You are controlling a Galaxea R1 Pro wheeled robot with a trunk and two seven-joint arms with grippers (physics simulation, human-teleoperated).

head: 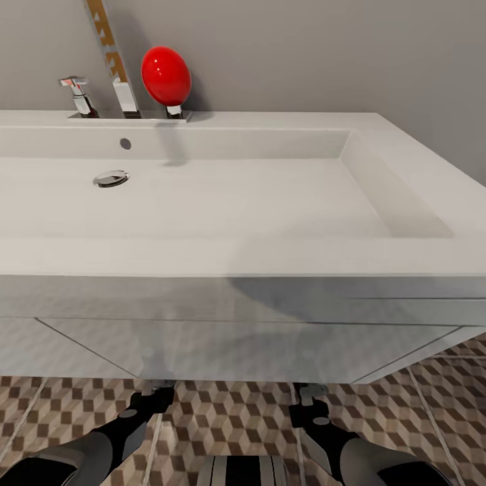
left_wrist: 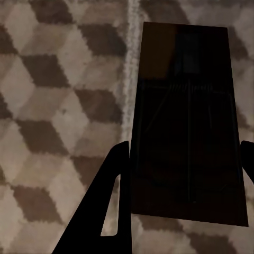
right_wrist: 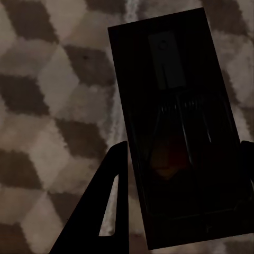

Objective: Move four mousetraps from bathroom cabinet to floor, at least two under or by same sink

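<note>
Both grippers, left (left_wrist: 182, 164) & right (right_wrist: 182, 169), clamp a mousetrap (left_wrist: 188, 121) each; lower them flat onto floor (left_wrist: 53, 106) by sink (head: 202, 196) w/o tilting.

Both arms low; tools (left_wrist: 182, 159) (right_wrist: 182, 159) downward.

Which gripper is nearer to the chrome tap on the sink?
Left. The left gripper is below the vanity edge, roughly under the tap's side; the right gripper is farther toward the basin's other end.

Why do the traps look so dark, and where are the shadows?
Left wrist view: the trap is almost black and its metal parts barely show. Right wrist view: the other trap is dim and blurry. Head view: a grey shadow crosses the vanity front.
</note>
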